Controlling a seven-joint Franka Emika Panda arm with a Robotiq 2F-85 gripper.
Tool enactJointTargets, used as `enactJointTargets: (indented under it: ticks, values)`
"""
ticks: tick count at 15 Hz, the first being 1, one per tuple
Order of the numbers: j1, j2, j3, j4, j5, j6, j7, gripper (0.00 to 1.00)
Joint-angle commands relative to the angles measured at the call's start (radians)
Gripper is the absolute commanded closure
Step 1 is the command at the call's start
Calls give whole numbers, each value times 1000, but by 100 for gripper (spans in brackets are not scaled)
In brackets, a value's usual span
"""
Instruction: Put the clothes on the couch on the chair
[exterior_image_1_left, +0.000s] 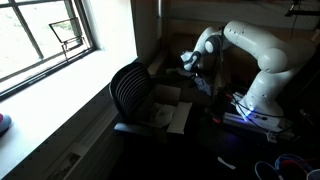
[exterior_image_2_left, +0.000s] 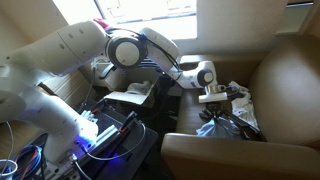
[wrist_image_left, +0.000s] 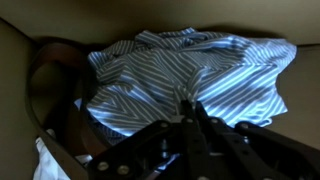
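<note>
In the wrist view a pale blue-white striped garment (wrist_image_left: 190, 70) of the clothes lies crumpled on the tan couch (wrist_image_left: 15, 50). My gripper (wrist_image_left: 187, 103) is down on it, its fingers pressed together, and a fold of the striped cloth puckers at their tips. In both exterior views the gripper (exterior_image_2_left: 213, 98) (exterior_image_1_left: 193, 63) hangs over the couch seat. The clothes (exterior_image_2_left: 232, 122) lie below it on the brown couch (exterior_image_2_left: 285, 75). The black ribbed chair (exterior_image_1_left: 130, 88) stands by the window, beside the couch.
An open cardboard box lies on the chair seat. A dark brown strap (wrist_image_left: 45, 95) curves left of the striped garment. The robot base with lit blue electronics (exterior_image_2_left: 95, 135) and cables stands close by. The window sill (exterior_image_1_left: 60, 110) runs along the left.
</note>
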Motion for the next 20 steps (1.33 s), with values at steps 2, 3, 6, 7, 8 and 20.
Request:
enactJointTargets:
  ticks: [2, 3, 6, 7, 8, 20]
  values:
    - [27, -213, 10, -95, -14, -148, -168, 99]
    - [32, -256, 8, -114, -22, -153, -208, 99]
    - [38, -403, 12, -189, -35, -148, -327, 99]
    - [41, -456, 12, -226, -41, -129, -369, 99]
    - [45, -507, 12, -264, -50, -116, -411, 99]
    - [23, -1154, 52, -737, 12, -26, -992, 99]
